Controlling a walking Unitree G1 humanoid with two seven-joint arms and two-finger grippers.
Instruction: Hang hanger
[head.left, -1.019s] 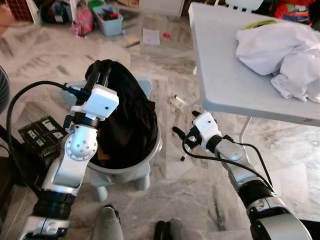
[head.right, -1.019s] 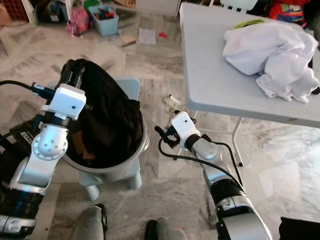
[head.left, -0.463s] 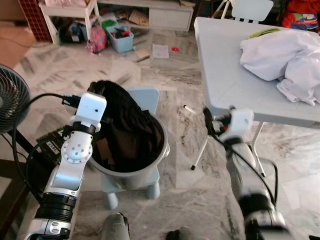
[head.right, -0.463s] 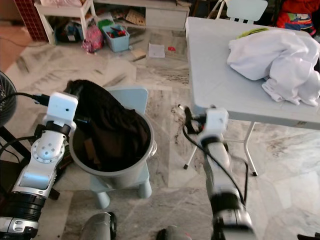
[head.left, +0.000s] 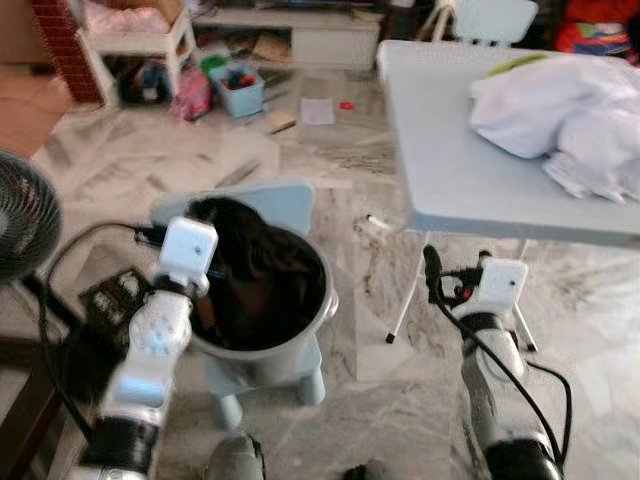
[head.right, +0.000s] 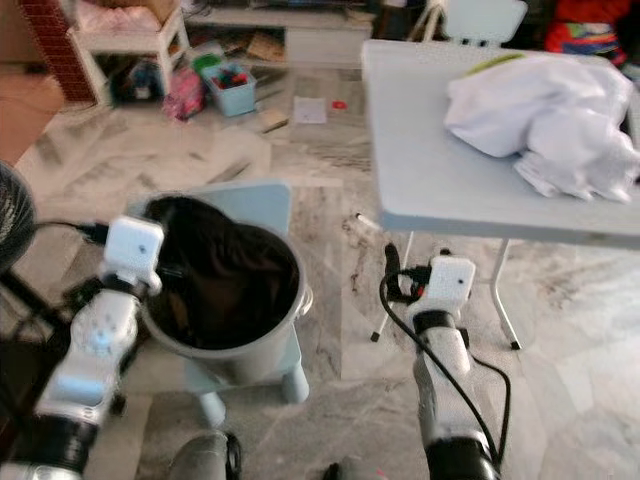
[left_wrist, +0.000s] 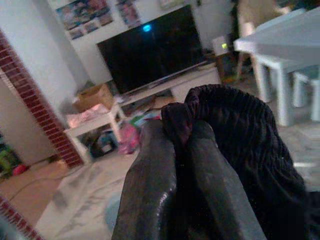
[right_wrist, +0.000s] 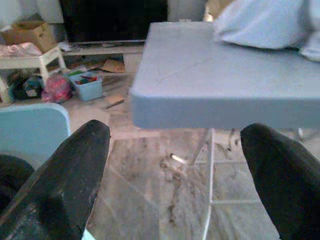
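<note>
A black garment (head.left: 255, 270) lies heaped in a grey bucket (head.left: 305, 340) that stands on a light-blue stool (head.left: 290, 200). My left gripper (left_wrist: 177, 125) is shut on a fold of this garment at the bucket's far left rim, and the cloth is pinched between the fingertips. My right gripper (right_wrist: 175, 145) is open and holds nothing. It hangs in front of the grey table's near edge, pointing straight ahead. On the table lies a pile of white clothes (head.left: 560, 110).
A thin table leg (head.left: 405, 300) slants down between the bucket and my right arm. A fan (head.left: 25, 230) stands at the left. A small blue bin (head.left: 238, 88), papers and low white furniture clutter the marble floor further back. A pale chair (head.left: 490, 20) stands behind the table.
The camera has tilted up and the picture is blurred. My right arm has risen a little and moved sideways. The left gripper keeps hold of the black garment at the bucket.
</note>
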